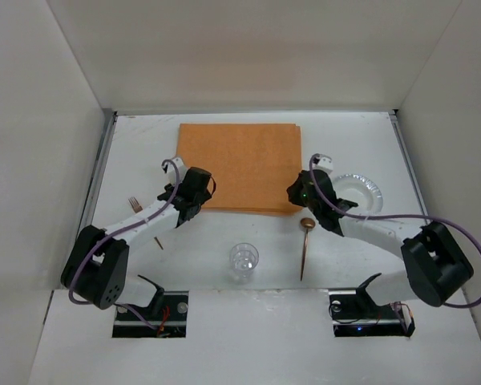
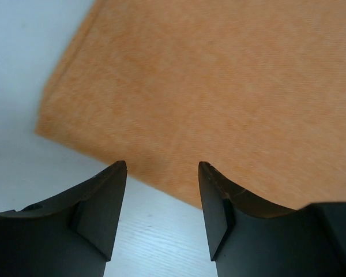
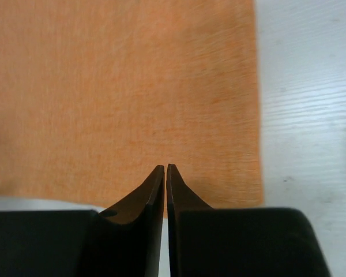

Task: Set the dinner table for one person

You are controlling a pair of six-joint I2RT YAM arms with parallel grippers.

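The white dinner table (image 1: 144,144) holds an orange cloth placemat (image 1: 240,164) at the back centre. My left gripper (image 1: 194,191) is open and empty over the placemat's near left corner; in the left wrist view its fingertips (image 2: 162,167) straddle the placemat's (image 2: 219,86) near edge. My right gripper (image 1: 298,192) is at the near right corner. In the right wrist view (image 3: 165,168) its jaws are shut with nothing visible between them, just above the placemat (image 3: 121,86).
A clear plate (image 1: 362,192) lies right of the placemat, behind the right arm. A brown spoon (image 1: 305,245) and a clear glass (image 1: 243,261) sit at the front centre. A fork (image 1: 134,204) lies at the left, and its handle end (image 1: 159,241) shows under the left arm.
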